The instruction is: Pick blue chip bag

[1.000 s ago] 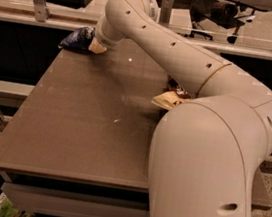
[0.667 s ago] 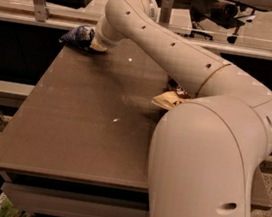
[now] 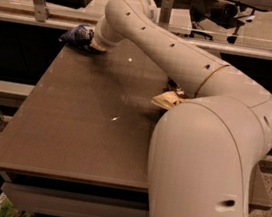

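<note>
Blue chip bag (image 3: pixel 77 35): crumpled, dark blue with white markings, lying at the table's far-left corner, about 11 o'clock; what is inside does not show.
Claw (image 3: pixel 91 44): at the bag's 4 o'clock side, touching or just beside it; mostly hidden by the wrist, so open or closed cannot be told.
Arm (image 3: pixel 183 61): white, reaching from 5 o'clock toward 11 o'clock.
Brown chip bag (image 3: pixel 165 100): near 3 o'clock, partly behind the arm, well apart from the blue one.
Table (image 3: pixel 82 133): brown flat top carrying both bags.
</note>
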`<state>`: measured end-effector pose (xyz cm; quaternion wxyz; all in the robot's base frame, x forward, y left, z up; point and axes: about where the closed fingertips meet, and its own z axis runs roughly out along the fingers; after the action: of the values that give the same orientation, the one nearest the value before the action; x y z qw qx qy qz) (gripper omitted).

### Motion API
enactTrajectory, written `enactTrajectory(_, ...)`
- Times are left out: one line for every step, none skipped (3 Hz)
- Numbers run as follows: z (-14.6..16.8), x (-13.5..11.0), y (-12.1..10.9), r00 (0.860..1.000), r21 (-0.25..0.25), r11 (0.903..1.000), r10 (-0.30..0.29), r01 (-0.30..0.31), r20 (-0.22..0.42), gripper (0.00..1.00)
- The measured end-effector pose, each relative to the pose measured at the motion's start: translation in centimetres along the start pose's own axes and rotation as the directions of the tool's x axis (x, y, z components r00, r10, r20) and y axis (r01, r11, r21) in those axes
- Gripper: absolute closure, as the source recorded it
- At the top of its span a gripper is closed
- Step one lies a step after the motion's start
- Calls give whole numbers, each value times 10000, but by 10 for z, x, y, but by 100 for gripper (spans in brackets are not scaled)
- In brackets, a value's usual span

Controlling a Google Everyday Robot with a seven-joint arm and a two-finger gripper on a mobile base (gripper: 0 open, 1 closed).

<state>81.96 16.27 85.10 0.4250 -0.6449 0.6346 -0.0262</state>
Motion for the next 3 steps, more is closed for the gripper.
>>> enactTrajectory(-11,-8,-6,9988,-75,9999,-89,93,471,100)
enactTrajectory(-32,-19,-17,9974,156,9994,-310,300,653,100)
enactTrajectory(-53,-29,-32,9949,484,9978,-489,447,881,100)
